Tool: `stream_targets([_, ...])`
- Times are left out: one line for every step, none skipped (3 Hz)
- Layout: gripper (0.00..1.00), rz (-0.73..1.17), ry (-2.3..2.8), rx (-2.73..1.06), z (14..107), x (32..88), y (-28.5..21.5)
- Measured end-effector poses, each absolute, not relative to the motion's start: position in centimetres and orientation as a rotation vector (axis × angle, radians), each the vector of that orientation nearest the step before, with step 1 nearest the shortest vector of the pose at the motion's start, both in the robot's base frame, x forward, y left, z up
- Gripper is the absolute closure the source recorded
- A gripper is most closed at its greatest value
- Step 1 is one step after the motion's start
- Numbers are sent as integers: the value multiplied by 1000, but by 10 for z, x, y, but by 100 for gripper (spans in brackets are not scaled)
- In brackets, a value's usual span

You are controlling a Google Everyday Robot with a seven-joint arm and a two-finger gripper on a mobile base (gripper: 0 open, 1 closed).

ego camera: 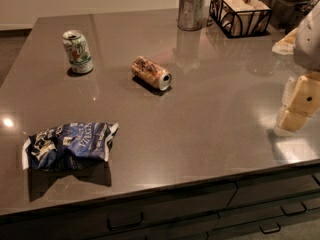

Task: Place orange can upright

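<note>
The orange can (151, 73) lies on its side near the middle of the grey counter (200, 119), with its silver top facing front right. A white-and-green can (77, 52) stands upright to its left. My gripper (299, 101) is at the right edge of the view, over the counter's right side, well apart from the orange can. It holds nothing that I can see.
A crumpled blue chip bag (67, 145) lies at the front left. A metal cup of utensils (192, 9) and a black wire basket of napkins (240, 11) stand at the back. Drawers (165, 214) run below the front edge.
</note>
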State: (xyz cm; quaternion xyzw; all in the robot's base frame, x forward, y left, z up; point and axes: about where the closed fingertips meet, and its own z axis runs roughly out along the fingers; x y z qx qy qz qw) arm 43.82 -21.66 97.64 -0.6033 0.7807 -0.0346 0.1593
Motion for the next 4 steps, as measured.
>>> stream_targets([0, -100, 2230, -1722, 977, 439, -216])
stream_targets([0, -69, 2248, -1703, 970, 459, -190])
stream_targets([0, -59, 2290, -1675, 962, 484, -155])
stream_targets([0, -50, 2321, -1646, 957, 498, -134])
